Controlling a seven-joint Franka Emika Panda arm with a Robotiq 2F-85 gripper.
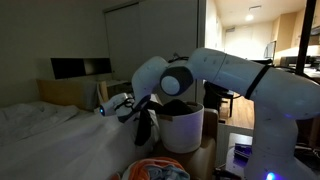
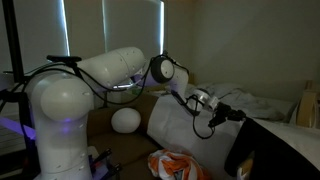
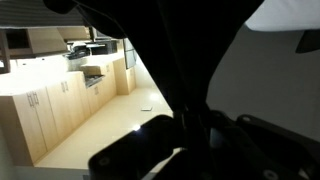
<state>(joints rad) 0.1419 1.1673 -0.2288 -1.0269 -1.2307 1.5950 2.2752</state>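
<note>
Pincer: the pincer (image 1: 127, 106) is closed tight at the end of the outstretched white arm. In both exterior views it hangs in the air between the bed and the hamper.

Held thing: a dark garment (image 1: 146, 125) hangs limp from the closed jaws and drapes over the hamper's rim. It is off the bed and its lower part is still in the hamper. It shows again in an exterior view (image 2: 207, 126) as a dark strip under the pincer (image 2: 218, 112).

Hamper: the white hamper (image 1: 185, 135) stands upright below the arm's elbow. More dark clothes (image 1: 180, 106) are heaped at its mouth.

Bed: the bed (image 1: 40, 125) has rumpled white sheets and lies on the far side of the pincer from the hamper, near it but not touching.

Floor clutter: an orange-patterned cloth (image 1: 160, 170) lies crumpled low in front of the hamper, well below the garment.

Other things: a white ball (image 2: 125, 120) sits across the orange cloth from the hamper in an exterior view. The held dark garment (image 2: 275, 150) fills the near corner there. A dark screen (image 1: 80, 68) stands behind the bed.

In the way: the arm's own forearm crosses above the hamper's mouth.

Wrist view: dark fabric and the pincer body block most of the frame. Wooden cabinets (image 3: 50, 100) show to one side, and the black jaws can be made out at the bottom.
</note>
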